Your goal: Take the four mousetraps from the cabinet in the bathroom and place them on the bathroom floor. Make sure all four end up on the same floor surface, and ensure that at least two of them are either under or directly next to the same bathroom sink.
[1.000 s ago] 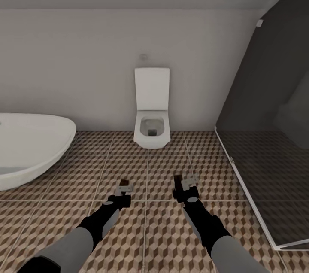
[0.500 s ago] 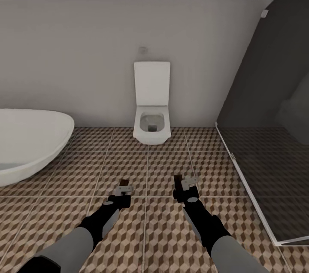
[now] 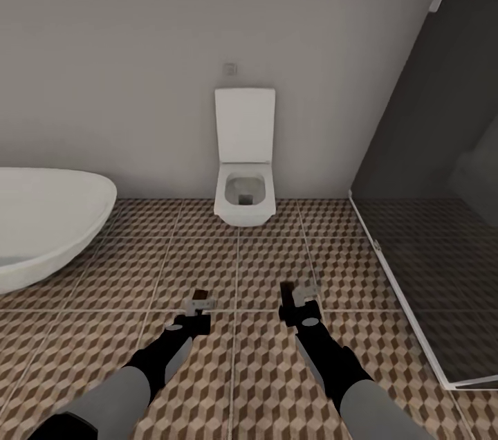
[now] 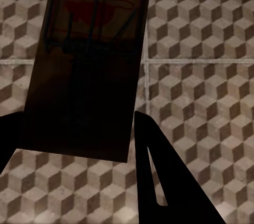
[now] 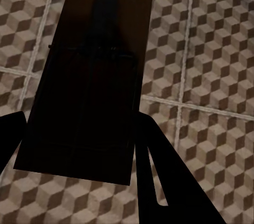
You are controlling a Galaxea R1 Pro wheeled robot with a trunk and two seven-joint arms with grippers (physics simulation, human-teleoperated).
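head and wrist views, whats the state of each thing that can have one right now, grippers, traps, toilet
left gripper: shut on a mousetrap, held above the floor
right gripper: shut on a mousetrap, held above the floor
left mousetrap: gripped between the fingers, red spot facing the wrist camera
right mousetrap: gripped between the fingers, in deep shadow
toilet: lid raised, bowl open
bathroom floor: no trap laid on the tiles in view

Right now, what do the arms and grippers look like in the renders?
Both arms have light grey upper segments that change to matte black forearms, with a grey panel along each forearm. The left gripper and the right gripper have black bodies with pale grey metallic fittings and small fingers. In the wrist views the fingers show as flat black tapered blades. No cables or markings are visible.
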